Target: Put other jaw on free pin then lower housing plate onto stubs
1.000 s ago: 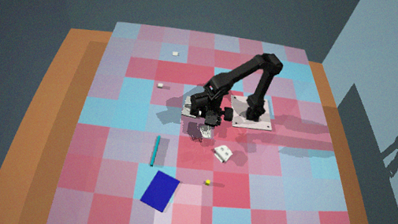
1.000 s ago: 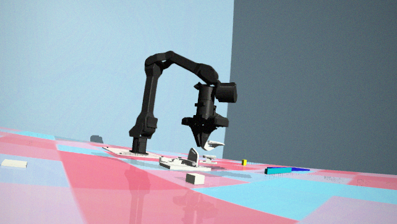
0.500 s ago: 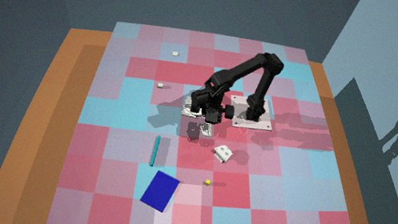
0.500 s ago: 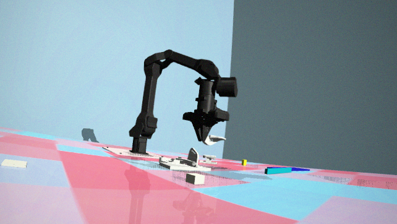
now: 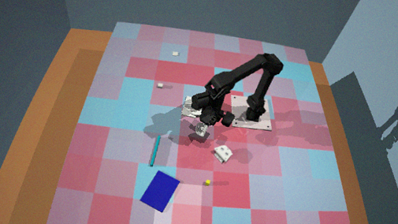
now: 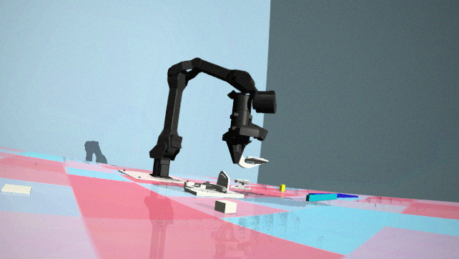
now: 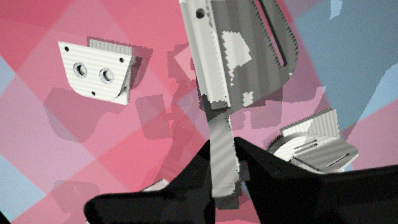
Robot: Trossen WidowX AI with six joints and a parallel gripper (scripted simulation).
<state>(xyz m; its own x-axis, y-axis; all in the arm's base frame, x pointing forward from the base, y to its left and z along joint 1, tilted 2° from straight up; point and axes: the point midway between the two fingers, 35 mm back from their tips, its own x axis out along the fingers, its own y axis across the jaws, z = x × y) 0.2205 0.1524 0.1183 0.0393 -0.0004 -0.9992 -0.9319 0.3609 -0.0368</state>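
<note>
My gripper (image 6: 237,162) (image 7: 223,143) is shut on the stem of the loose white jaw (image 5: 201,129) (image 6: 254,161) (image 7: 250,70), held in the air. The jaw's slotted, toothed-edged part extends outward from the fingertips. The white base (image 6: 200,192) (image 7: 320,122) lies lower, beside the held jaw and partly under the arm in the top view. The mounted jaw (image 6: 224,182) (image 7: 325,156) stands up on it. The pins cannot be made out; the right finger hides part of the base in the wrist view. The housing plate (image 5: 219,152) (image 6: 242,182) (image 7: 107,90), with two large holes, lies apart on the table.
The robot's mounting plate (image 5: 238,122) is right of the base in the top view. A teal bar (image 5: 154,151) (image 6: 322,197), blue panel (image 5: 159,191) and yellow block (image 5: 208,182) (image 6: 282,187) lie toward the front. Two small white blocks (image 5: 160,85) (image 5: 175,53) lie farther back.
</note>
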